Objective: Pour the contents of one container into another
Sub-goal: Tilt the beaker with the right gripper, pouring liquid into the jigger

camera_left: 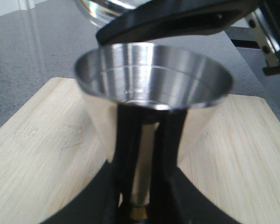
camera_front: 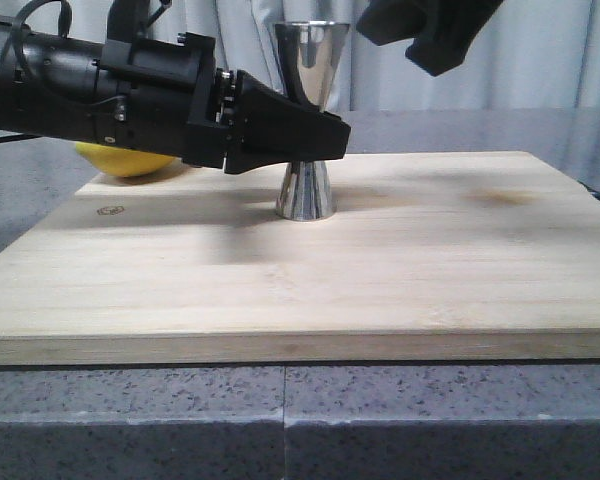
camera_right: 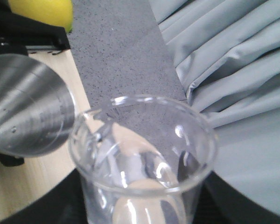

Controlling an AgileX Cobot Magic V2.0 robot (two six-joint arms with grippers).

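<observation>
The steel jigger (camera_front: 308,185) stands upright on the wooden board (camera_front: 430,260), its open top cup (camera_left: 154,77) facing up. My left gripper (camera_front: 325,140) reaches in from the left, and its black fingers (camera_left: 126,154) close on the narrow waist. My right gripper (camera_front: 430,35) hangs above and to the right of the jigger's rim. In the right wrist view it is shut on the clear glass beaker (camera_right: 144,154), whose pouring lip (camera_right: 86,116) points at the jigger (camera_right: 28,112). The beaker does not show in the front view.
A yellow lemon (camera_front: 125,160) lies behind the left arm at the board's back left corner. A grey speckled counter (camera_front: 280,420) carries the board. Grey curtains (camera_right: 233,70) hang close behind.
</observation>
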